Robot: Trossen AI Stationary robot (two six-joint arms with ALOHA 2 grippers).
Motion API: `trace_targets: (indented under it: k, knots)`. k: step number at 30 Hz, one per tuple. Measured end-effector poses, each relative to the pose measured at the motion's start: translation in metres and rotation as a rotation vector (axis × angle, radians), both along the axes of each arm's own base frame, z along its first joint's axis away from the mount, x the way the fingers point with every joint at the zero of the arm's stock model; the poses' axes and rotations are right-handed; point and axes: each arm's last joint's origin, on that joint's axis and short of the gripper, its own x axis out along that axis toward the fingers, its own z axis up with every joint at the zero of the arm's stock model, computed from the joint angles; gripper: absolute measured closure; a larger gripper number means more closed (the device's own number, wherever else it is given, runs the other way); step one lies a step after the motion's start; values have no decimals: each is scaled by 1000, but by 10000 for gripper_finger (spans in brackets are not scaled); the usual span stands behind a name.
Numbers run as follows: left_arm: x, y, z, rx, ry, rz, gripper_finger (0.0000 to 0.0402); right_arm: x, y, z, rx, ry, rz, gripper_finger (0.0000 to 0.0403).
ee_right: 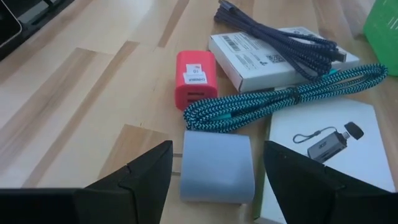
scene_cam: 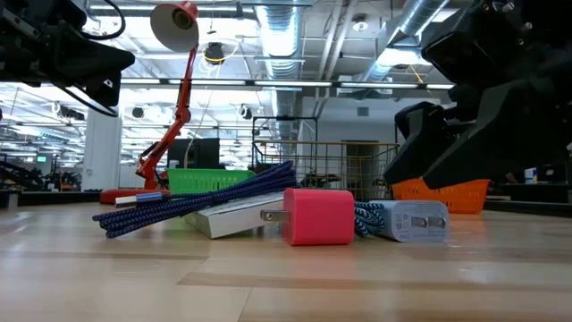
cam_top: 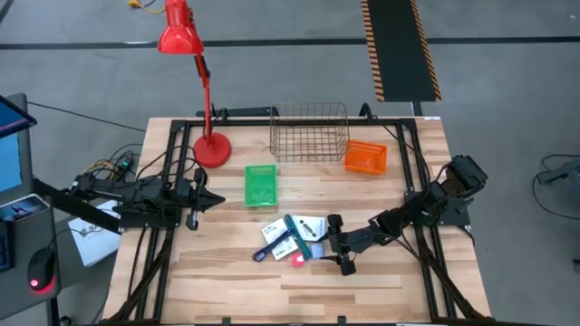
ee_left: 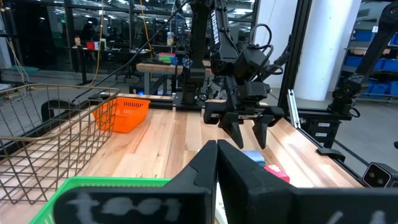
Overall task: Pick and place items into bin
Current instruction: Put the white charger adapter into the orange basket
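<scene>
The items lie in a pile at the table's middle near side. They are a pink-red charger plug (ee_right: 196,78), a grey-blue charger block (ee_right: 217,165), a teal braided cable (ee_right: 280,102), a dark blue braided cable (ee_right: 280,34) and white printed boxes (ee_right: 273,56). My right gripper (ee_right: 217,183) is open and low over the pile's right end. Its fingers stand on either side of the grey-blue block without touching it. In the high view this gripper (cam_top: 338,244) sits right of the pink plug (cam_top: 297,259). My left gripper (cam_top: 216,201) waits shut at the table's left, beside the green bin (cam_top: 261,186).
A wire basket (cam_top: 309,131) and an orange basket (cam_top: 365,157) stand at the far side, the green bin in front of them. A red desk lamp (cam_top: 195,91) rises from its base (cam_top: 212,149) at the far left. Bare wood lies near the pile's front.
</scene>
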Motion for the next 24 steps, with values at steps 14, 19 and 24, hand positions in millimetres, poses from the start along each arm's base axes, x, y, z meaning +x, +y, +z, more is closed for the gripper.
trace_targets:
  k: [14,19,24]
  knots:
    - [0,0,0,0,0,0,401,0,-6,-4,-5,57,-18,158]
    - [0,0,0,0,0,0,401,-2,-6,-6,-2,78,-2,158]
    - [0,0,0,0,0,0,402,-2,-6,-6,9,85,14,158]
